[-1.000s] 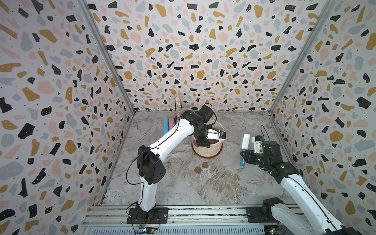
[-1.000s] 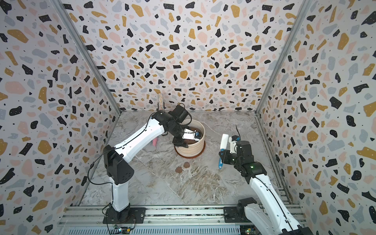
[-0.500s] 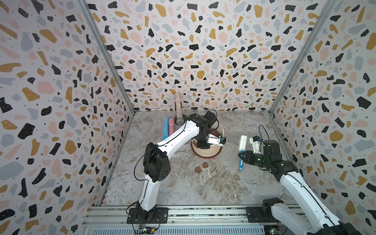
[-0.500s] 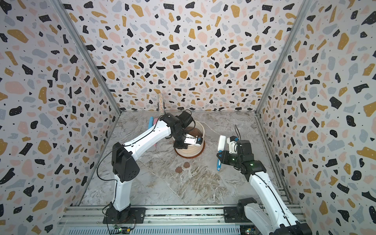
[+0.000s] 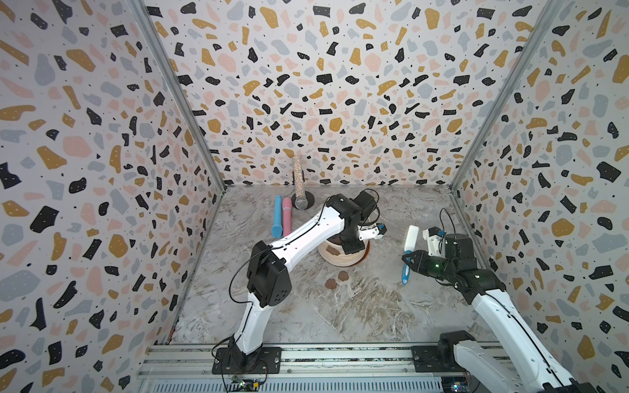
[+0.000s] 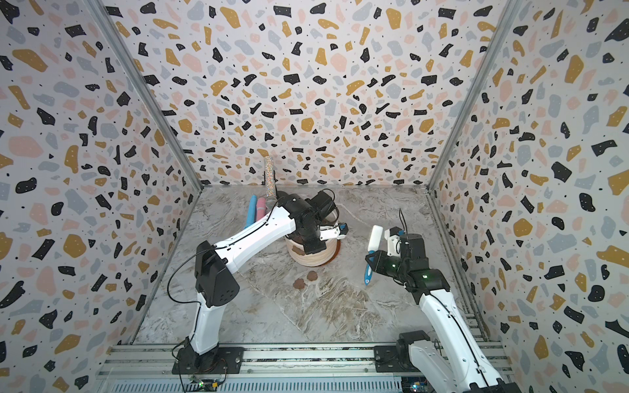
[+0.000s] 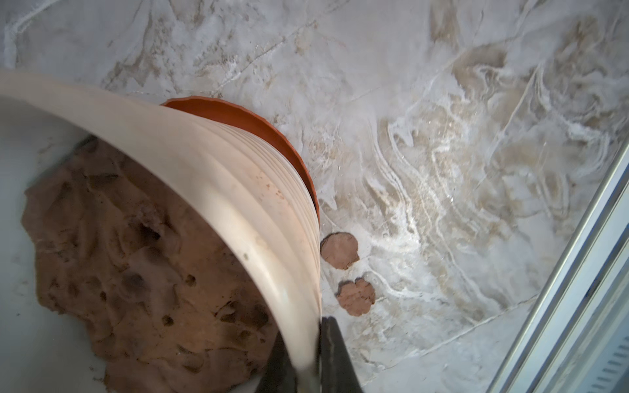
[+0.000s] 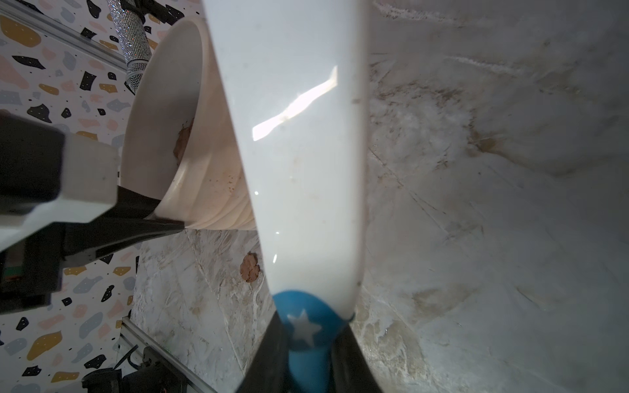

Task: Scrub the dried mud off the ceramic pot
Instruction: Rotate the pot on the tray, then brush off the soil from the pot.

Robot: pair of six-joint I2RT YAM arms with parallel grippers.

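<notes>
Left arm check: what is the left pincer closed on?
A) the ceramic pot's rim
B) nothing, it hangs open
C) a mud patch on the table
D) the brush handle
A: in the left wrist view the left pincer straddles the rim of the ceramic pot, one finger inside and one outside, shut on it; the brush sits in the right pincer.

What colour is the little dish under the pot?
Orange-brown, like clay. The dish shows best in the left wrist view.
</notes>
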